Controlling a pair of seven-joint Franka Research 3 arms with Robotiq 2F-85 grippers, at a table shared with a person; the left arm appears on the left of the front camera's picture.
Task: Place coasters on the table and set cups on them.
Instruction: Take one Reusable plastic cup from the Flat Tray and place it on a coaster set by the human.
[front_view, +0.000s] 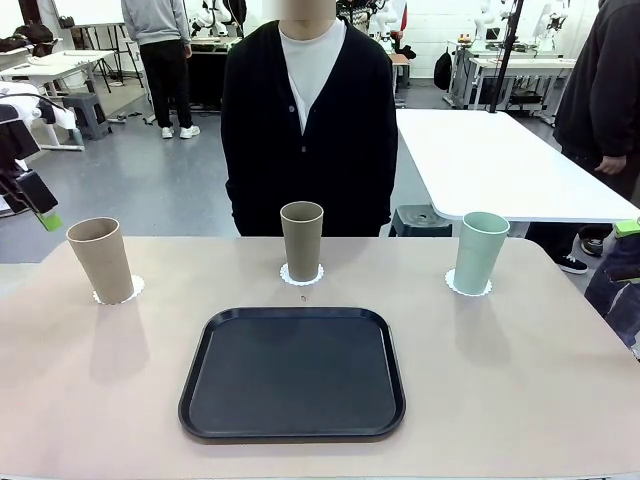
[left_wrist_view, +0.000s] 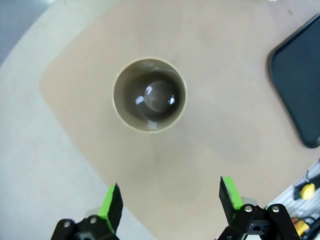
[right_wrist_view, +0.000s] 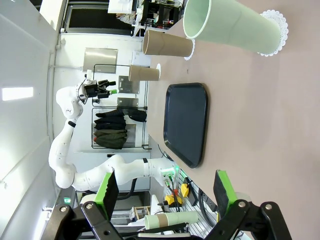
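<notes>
**Cups all seated on coasters, both grippers empty & wide**

Cups stand upright in a row across the far half of the table (front_view: 520, 400): left tan cup (front_view: 100, 258) on its coaster (front_view: 133, 290), middle tan cup (front_view: 301, 240) on its coaster (front_view: 301, 275) just in front of the person (front_view: 308, 110), mint cup (front_view: 480, 250) on its coaster (front_view: 466, 288) at right. Black tray (front_view: 292, 372) sits near-centre, bare, well apart from all three.

Left gripper (left_wrist_view: 170, 200): jaws spread wide, nothing between them. It looks straight down; left tan cup (left_wrist_view: 149, 94) shows rim-on, so the cup's long axis runs along the gripper's line of sight, w/ the cup offset a bit ahead of the fingers, not between them. Tray (left_wrist_view: 297, 80) off to one side.

Right gripper (right_wrist_view: 165, 192): jaws fully apart, holding nothing. Mint cup (right_wrist_view: 232, 27) lies well ahead of it, coaster (right_wrist_view: 275, 30) under its base; long axis runs crosswise in this rolled view.

Judgement: task looks done or nearly so. Left arm is nearer the left cup, right arm nearer the mint one; any further move is likely a pull-back, and left arm should rise clear rather than sweep sideways, as cup is tall & easy to tip.
</notes>
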